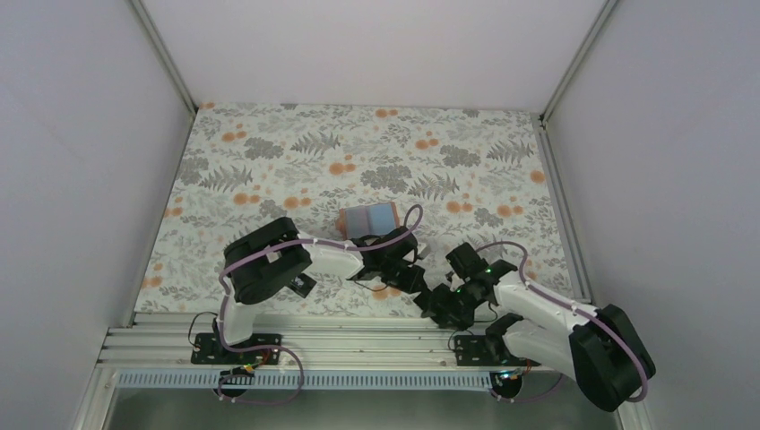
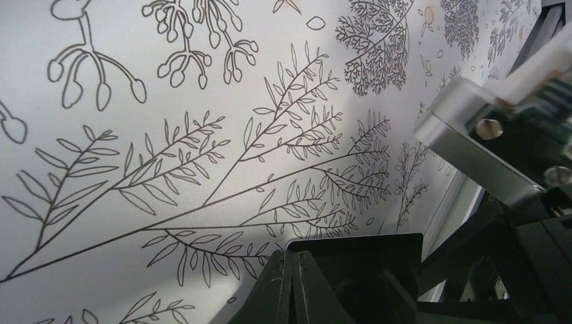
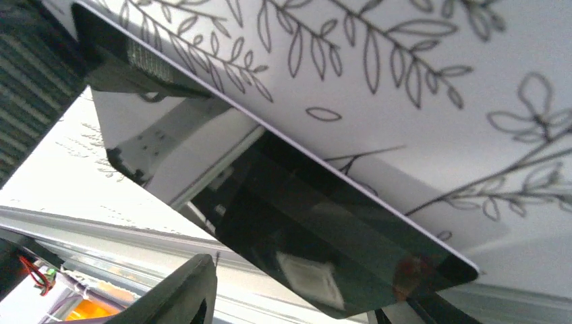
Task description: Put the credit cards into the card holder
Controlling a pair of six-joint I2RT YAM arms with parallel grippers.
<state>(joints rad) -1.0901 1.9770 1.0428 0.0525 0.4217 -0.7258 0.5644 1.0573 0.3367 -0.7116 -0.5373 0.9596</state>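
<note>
The tan card holder [image 1: 357, 219] lies open at mid table with a blue card [image 1: 384, 216] on its right half. A glossy black card [image 3: 303, 223] is tilted up from the cloth near the table's front edge. It also shows in the left wrist view [image 2: 378, 260]. My left gripper [image 2: 295, 283] has its fingers pressed together at the card's left corner, with the card just beyond them. My right gripper [image 3: 297, 314] is open, with its fingers [image 3: 182, 290] spread below the card. In the top view both grippers [image 1: 414, 278] [image 1: 436, 300] meet in front of the holder.
The floral cloth [image 1: 269, 161] covers the table. An aluminium rail [image 1: 358, 333] runs along the front edge right below the grippers. White walls and frame posts [image 1: 560, 179] close the sides. The right arm's silver bracket [image 2: 472, 135] is close beside the left gripper.
</note>
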